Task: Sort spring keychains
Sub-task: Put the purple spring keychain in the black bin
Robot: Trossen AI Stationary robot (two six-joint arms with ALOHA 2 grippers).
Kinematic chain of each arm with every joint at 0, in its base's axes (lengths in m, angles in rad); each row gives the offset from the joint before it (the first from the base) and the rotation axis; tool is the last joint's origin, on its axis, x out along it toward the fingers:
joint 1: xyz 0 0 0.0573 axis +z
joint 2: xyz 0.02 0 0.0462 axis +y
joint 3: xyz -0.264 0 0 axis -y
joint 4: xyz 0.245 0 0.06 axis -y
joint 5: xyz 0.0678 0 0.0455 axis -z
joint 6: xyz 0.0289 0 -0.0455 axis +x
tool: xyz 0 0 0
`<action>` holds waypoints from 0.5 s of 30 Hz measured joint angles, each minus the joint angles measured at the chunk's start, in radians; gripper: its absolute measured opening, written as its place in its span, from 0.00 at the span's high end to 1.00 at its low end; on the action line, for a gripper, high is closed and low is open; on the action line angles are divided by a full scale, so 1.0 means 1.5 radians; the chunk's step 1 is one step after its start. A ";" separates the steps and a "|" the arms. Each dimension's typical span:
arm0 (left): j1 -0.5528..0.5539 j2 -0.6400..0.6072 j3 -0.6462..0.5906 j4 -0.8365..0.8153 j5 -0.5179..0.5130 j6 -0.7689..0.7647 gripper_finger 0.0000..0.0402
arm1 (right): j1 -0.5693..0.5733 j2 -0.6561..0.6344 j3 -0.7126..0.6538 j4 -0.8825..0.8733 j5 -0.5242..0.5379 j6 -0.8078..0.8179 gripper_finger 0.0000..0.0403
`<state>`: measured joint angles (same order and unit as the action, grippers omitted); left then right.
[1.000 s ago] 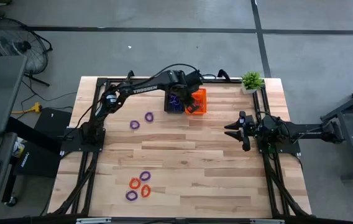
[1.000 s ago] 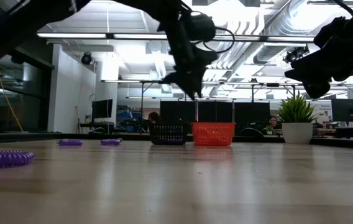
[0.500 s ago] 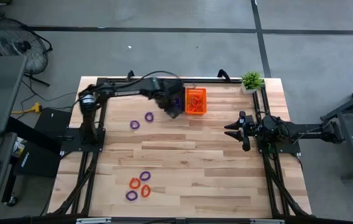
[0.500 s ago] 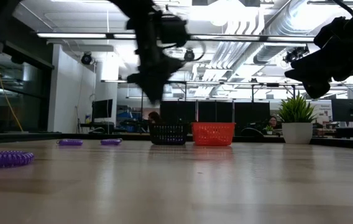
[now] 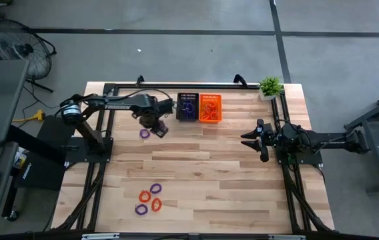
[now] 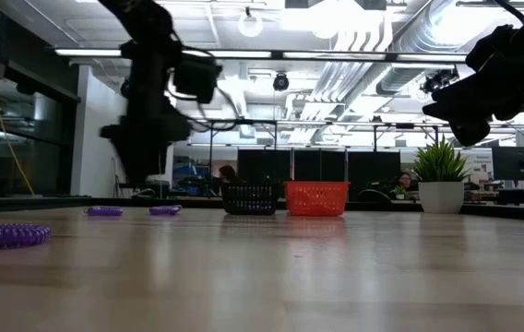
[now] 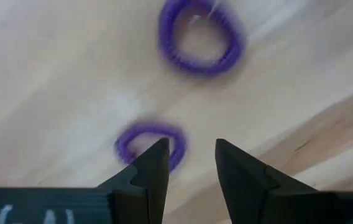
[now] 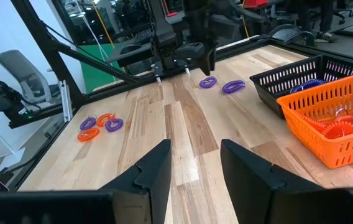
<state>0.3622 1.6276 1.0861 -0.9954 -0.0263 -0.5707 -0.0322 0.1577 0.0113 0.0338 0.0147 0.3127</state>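
My left gripper (image 7: 191,158) (image 5: 156,127) is open and hovers over two purple spring keychains lying flat on the wood left of the baskets. One ring (image 7: 200,37) lies ahead of the fingers. The other (image 7: 150,144) lies partly behind one fingertip; whether they touch I cannot tell. Only one ring (image 5: 144,133) shows in the high view. More orange and purple keychains lie in a cluster (image 5: 148,199) near the table's near edge. My right gripper (image 8: 192,165) (image 5: 246,140) waits open at the right side, above the table.
A black basket (image 5: 187,107) holding purple keychains and an orange basket (image 5: 210,108) holding orange ones stand side by side at the far edge. A potted plant (image 5: 270,87) stands at the far right corner. Bare wood lies between the baskets and the near cluster.
My left gripper has swung away from above the black basket toward the table's left and slightly near side, dropping lower until it is over the two purple keychains. The right arm has kept still.
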 joint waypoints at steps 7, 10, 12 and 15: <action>0.008 -0.016 -0.066 0.003 -0.013 0.022 0.68 | 0.000 0.000 0.000 0.000 0.000 0.000 0.67; 0.008 -0.017 -0.087 -0.004 -0.031 0.035 0.68 | 0.000 0.000 0.000 0.000 0.000 0.000 0.67; 0.008 -0.017 -0.095 0.000 -0.041 0.044 0.68 | 0.000 0.000 0.000 0.000 0.000 0.000 0.67; 0.008 -0.017 -0.107 -0.002 -0.057 0.045 0.68 | 0.000 0.000 0.000 0.000 0.000 0.000 0.67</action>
<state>0.3740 1.6028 0.9255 -0.9977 -0.1122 -0.5034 -0.0319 0.1577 0.0113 0.0338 0.0148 0.3129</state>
